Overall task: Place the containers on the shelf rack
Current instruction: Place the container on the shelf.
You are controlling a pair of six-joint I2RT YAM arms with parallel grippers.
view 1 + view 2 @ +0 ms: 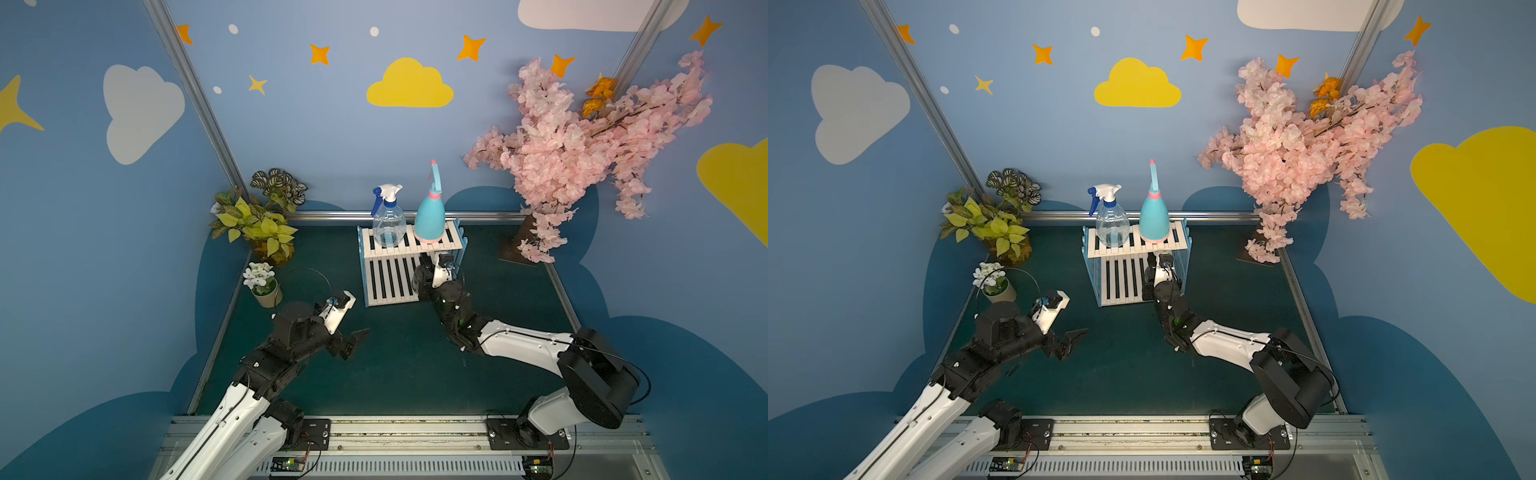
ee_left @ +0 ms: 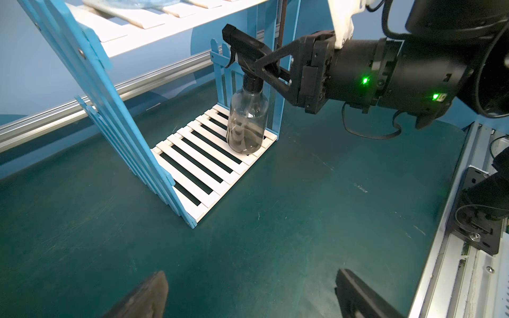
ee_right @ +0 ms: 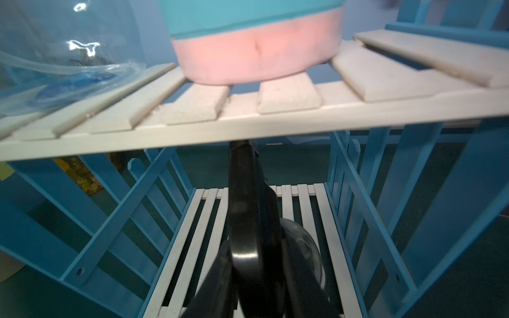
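Right gripper [image 2: 264, 68], clamped on the neck of the dark smoky black-triggered spray bottle [image 2: 248, 124], has the upper tier of the white-slatted blue shelf rack [image 2: 121, 129] just above; rising could jolt it. Left gripper [image 1: 355, 343] is spread wide.

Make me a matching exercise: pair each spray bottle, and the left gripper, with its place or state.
Things
1. clear spray bottle with white-blue sprayer
2. teal spray bottle with pink trim
3. dark smoky spray bottle with black sprayer
4. left gripper

Places or states
a. open, holding nothing
b. lower shelf, held by right gripper
c. upper shelf, nearer the pink blossoms
d. upper shelf, nearer the leafy plants

Pairs: 1-d, 2-c, 3-b, 4-a
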